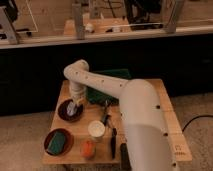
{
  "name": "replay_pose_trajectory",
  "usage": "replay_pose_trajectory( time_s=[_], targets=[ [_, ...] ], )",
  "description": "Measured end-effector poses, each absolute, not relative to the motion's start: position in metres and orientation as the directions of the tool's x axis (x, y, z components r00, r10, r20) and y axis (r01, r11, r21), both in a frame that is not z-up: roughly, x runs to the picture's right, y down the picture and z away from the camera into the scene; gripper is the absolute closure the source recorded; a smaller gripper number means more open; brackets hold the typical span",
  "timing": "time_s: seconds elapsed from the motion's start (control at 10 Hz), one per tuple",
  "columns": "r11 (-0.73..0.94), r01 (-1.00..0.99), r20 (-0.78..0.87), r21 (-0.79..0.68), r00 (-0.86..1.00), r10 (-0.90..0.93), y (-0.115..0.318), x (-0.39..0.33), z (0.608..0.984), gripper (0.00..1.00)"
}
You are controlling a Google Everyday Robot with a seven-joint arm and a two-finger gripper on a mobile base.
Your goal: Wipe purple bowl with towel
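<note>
The purple bowl (64,113) sits on the left part of the small wooden table (165,102). A pale grey-blue towel (72,109) lies inside it. My white arm reaches over the table and bends down over the bowl. My gripper (74,104) is at the towel, shut on it above the bowl. The fingertips are mostly hidden by the wrist and the cloth.
A reddish-brown bowl (51,136) holding a green sponge (58,142) stands at the front left. A white cup (96,129), an orange object (88,148), dark utensils (113,140) and a green tray (111,85) share the table. A dark counter wall runs behind.
</note>
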State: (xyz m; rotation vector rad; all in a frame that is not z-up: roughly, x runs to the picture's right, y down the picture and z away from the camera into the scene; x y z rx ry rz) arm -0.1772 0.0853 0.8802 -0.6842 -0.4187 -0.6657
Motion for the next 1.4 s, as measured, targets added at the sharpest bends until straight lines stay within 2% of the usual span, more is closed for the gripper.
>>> replay_pose_trajectory(
  time_s=[0.5, 0.7, 1.4],
  targets=[
    [0.542, 0.750, 0.599, -0.380, 0.646, -0.473, 0.081, -0.228, 0.882, 1.00],
    [0.531, 0.767, 0.637, -0.360, 0.618, -0.461, 0.095, -0.233, 0.874, 1.00],
    [0.533, 0.757, 0.652, -0.378, 0.626, -0.428, 0.128, -0.186, 0.854, 1.00]
  ],
)
